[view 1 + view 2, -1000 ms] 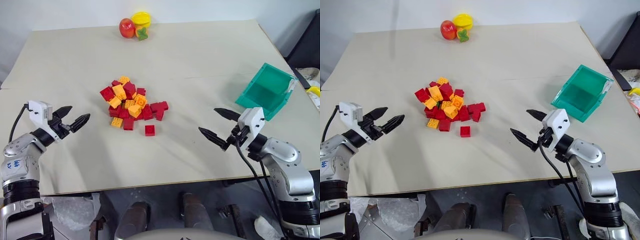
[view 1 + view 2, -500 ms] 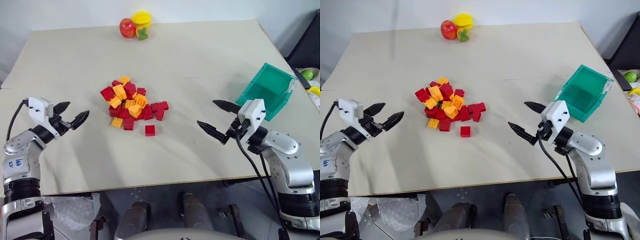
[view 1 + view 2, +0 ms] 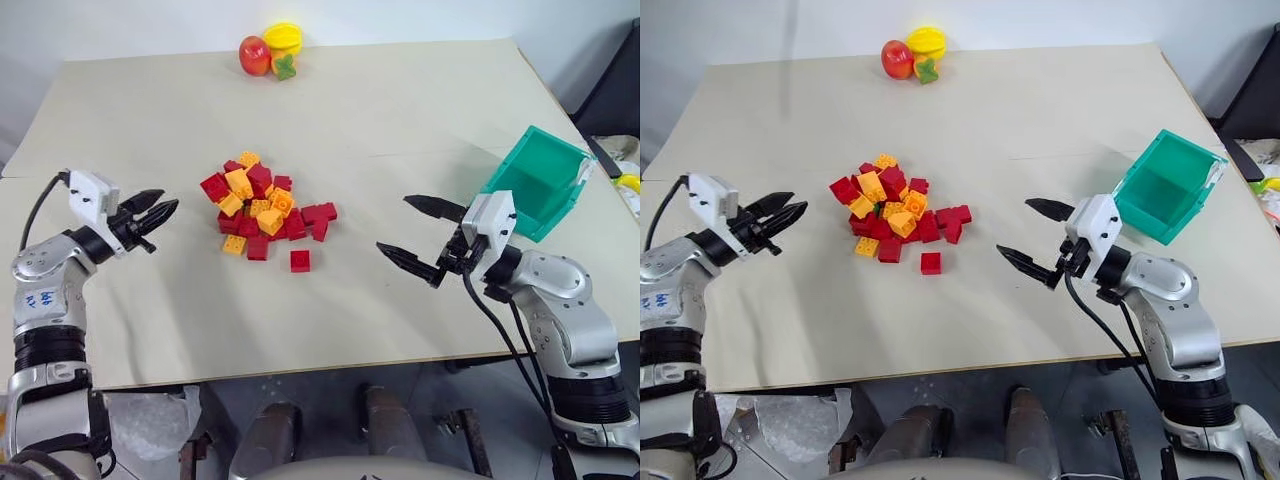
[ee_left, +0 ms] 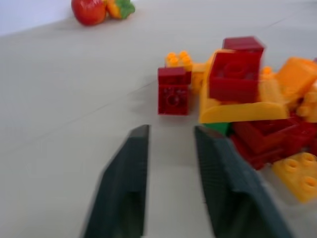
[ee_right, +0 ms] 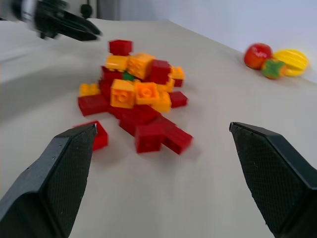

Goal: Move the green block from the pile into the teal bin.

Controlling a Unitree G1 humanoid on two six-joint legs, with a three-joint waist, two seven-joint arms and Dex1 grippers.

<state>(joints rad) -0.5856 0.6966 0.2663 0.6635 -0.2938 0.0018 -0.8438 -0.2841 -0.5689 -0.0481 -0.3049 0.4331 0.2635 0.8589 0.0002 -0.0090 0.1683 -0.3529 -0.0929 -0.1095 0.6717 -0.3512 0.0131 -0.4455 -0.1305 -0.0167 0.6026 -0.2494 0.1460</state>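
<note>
While the two end effectors are hovering over the beige counter [image 3: 400, 110] on either side of the heap, the pile [image 3: 262, 212] of small red and orange-yellow studded plastic bricks is sitting near the counter's middle, roughly twenty pieces in all, with one lone red brick [image 3: 299, 260] lying just apart on the near side. The green block [image 5: 128, 76], a small dark green plastic brick, is lying buried in the pile, showing as a single sliver of green between orange and red bricks; in the left wrist view the same green bit [image 4: 216, 128] is peeking out beneath an orange piece. The left end effector [image 3: 157, 212] is pointing toward the pile from the counter's left part, its two black fingers drawn near each other with a narrow gap between them and nothing held. The right end effector [image 3: 407, 232] is pointing toward the pile from the right, its two black fingers spread wide and empty. The teal bin [image 3: 536, 185], one open-topped rectangular plastic box with slanted walls, is resting tilted near the counter's right edge, just behind the right arm and well apart from the pile. At the far edge three toy fruit pieces are clustering together: one red [image 3: 254, 56], one yellow [image 3: 283, 38] and one small green-and-orange piece [image 3: 285, 68].
</note>
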